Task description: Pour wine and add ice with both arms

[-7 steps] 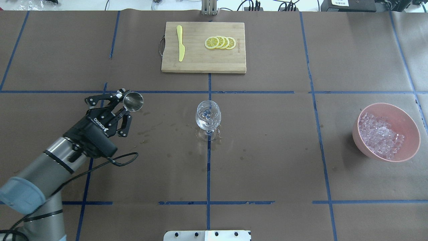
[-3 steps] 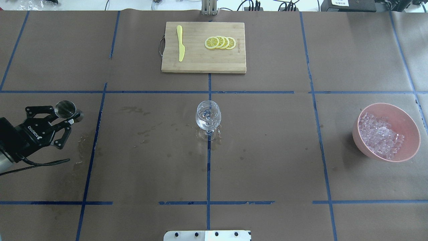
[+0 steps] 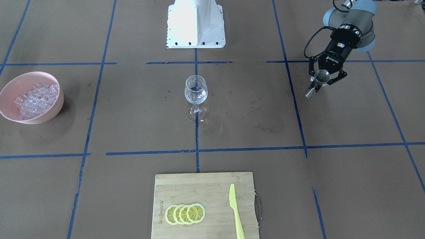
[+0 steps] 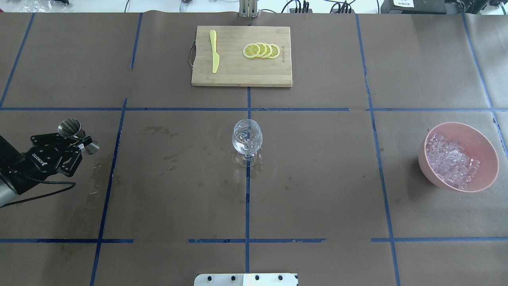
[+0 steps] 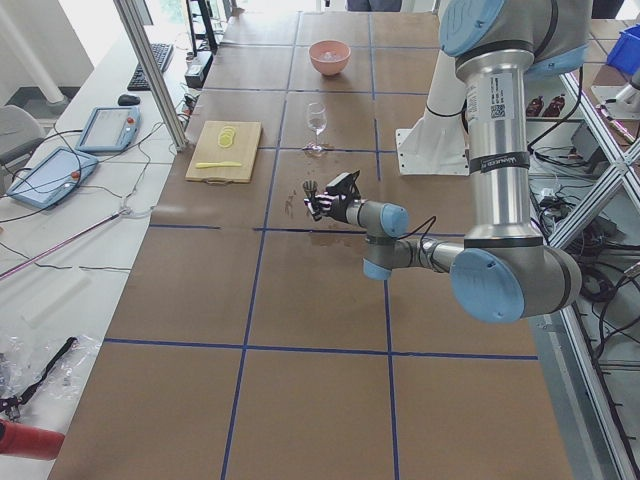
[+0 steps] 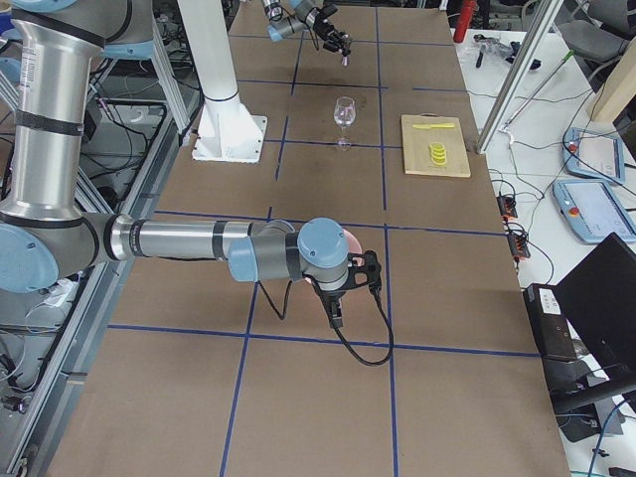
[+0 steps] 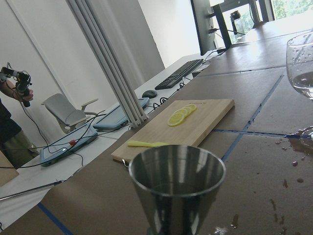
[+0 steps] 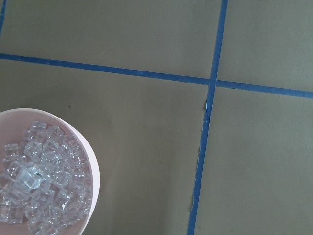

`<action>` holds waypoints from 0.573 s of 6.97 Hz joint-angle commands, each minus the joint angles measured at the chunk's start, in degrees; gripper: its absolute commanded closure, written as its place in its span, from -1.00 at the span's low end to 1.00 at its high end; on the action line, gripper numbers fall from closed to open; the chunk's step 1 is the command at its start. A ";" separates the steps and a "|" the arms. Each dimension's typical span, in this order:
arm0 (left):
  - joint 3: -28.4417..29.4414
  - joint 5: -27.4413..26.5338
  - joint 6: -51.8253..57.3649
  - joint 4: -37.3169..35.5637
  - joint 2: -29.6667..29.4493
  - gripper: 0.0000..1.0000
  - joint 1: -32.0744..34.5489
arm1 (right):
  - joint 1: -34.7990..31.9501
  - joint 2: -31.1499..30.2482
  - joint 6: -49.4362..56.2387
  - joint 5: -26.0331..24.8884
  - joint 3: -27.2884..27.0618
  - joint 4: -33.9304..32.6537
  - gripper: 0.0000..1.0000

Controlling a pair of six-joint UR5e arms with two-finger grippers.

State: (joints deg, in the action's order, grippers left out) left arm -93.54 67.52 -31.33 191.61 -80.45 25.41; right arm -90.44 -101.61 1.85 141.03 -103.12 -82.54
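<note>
My left gripper [image 4: 75, 140] is shut on a steel jigger [image 4: 74, 128] and holds it upright low over the table's far left; it also shows in the front view [image 3: 319, 79]. The jigger's cup [image 7: 176, 188] shows in the lower middle of the left wrist view. The stemmed glass [image 4: 247, 137] stands at the table's centre with some clear liquid in it. The ice [image 4: 450, 161] lies in a pink bowl [image 4: 487, 145] at the far right. My right gripper [image 6: 358, 273] shows only in the exterior right view, above that bowl; I cannot tell whether it is open. The right wrist view shows the ice [image 8: 39, 181] below.
A bamboo cutting board [image 4: 238, 75] with lemon slices [image 4: 261, 50] and a yellow knife [image 4: 214, 51] lies at the table's far side. Wet spots [image 4: 166, 159] mark the paper between jigger and glass. The white robot base [image 3: 196, 23] stands at the near edge.
My left gripper has carried the jigger leftward, from left of the glass to the table's far left. The glass, the bowl and the board have not moved.
</note>
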 commanded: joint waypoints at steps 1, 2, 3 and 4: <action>4.66 -3.42 -4.00 0.52 -0.41 1.00 -0.36 | 0.00 0.01 -0.09 0.03 0.02 0.53 -1.00; 5.90 -9.80 -5.22 0.52 -1.98 1.00 -0.54 | 0.00 -0.08 -0.09 0.03 0.02 0.80 -1.00; 7.13 -11.95 -9.24 0.52 -2.51 1.00 -0.89 | 0.00 -0.08 -0.09 0.03 0.02 0.80 -1.00; 8.62 -12.58 -10.06 0.52 -4.26 1.00 -1.24 | 0.00 -0.08 -0.09 0.03 0.11 0.80 -1.00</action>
State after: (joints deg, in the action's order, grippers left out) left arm -86.61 56.80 -39.38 192.12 -83.10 24.57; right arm -90.44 -101.68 1.76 141.06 -103.07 -81.79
